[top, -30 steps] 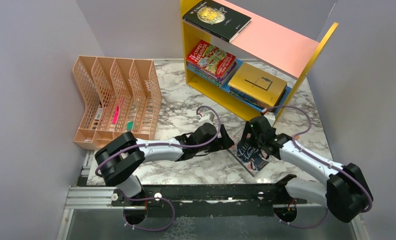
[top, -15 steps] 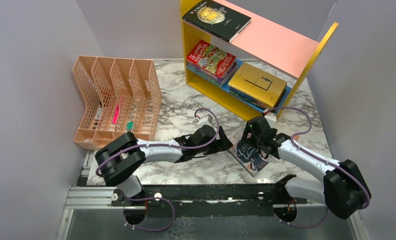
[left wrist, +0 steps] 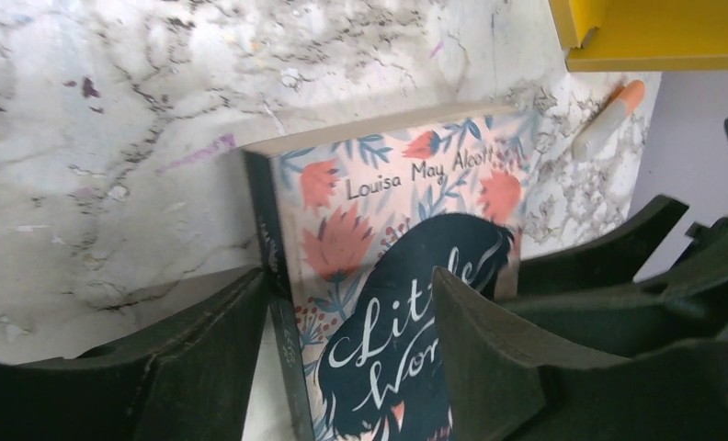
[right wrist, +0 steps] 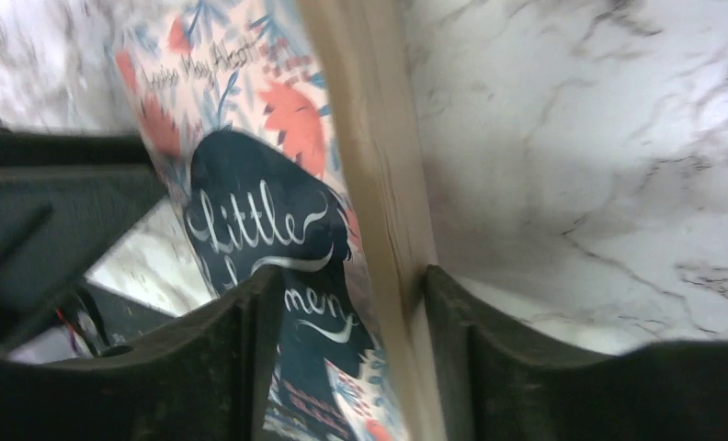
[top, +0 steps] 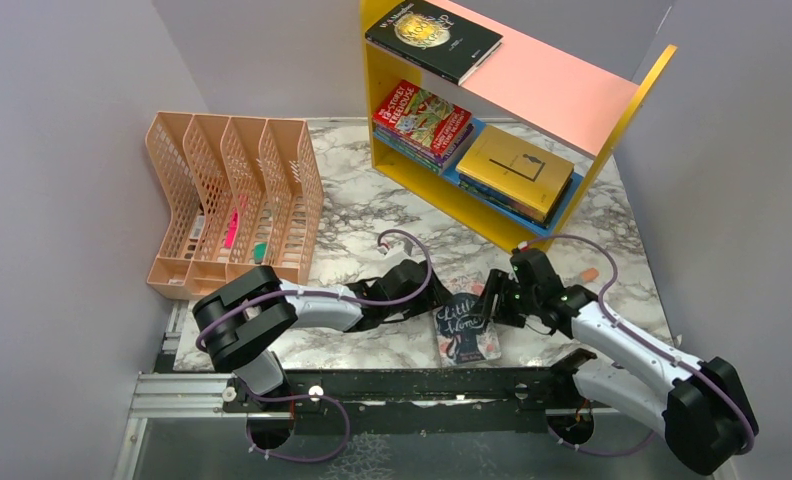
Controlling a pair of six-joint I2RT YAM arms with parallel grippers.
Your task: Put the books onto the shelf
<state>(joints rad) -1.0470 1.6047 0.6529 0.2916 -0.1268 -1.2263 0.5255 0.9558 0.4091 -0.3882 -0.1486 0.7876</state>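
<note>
The floral "Little Women" book (top: 465,325) lies near the table's front edge between both arms. My left gripper (top: 442,302) comes at its dark spine from the left. In the left wrist view its open jaws (left wrist: 346,280) straddle the spine of the book (left wrist: 388,230), one finger beside the spine and one over the cover. My right gripper (top: 494,300) is at the book's other side. Its open jaws (right wrist: 349,274) straddle the page edge of the book (right wrist: 250,211). The shelf (top: 632,100) stands at the back with a black book (top: 432,38) on top, and a cartoon stack (top: 422,120) and a mustard book (top: 517,165) below.
A peach mesh file rack (top: 237,200) stands at the left with small items inside. An orange-capped marker (top: 589,273) lies on the marble behind the right arm, near the shelf's yellow foot (left wrist: 654,37). Grey walls close in on both sides.
The book has shifted left and toward the front edge and now lies flatter. The left gripper moved down, the right one moved level toward the front edge, and their jaws have narrowed.
</note>
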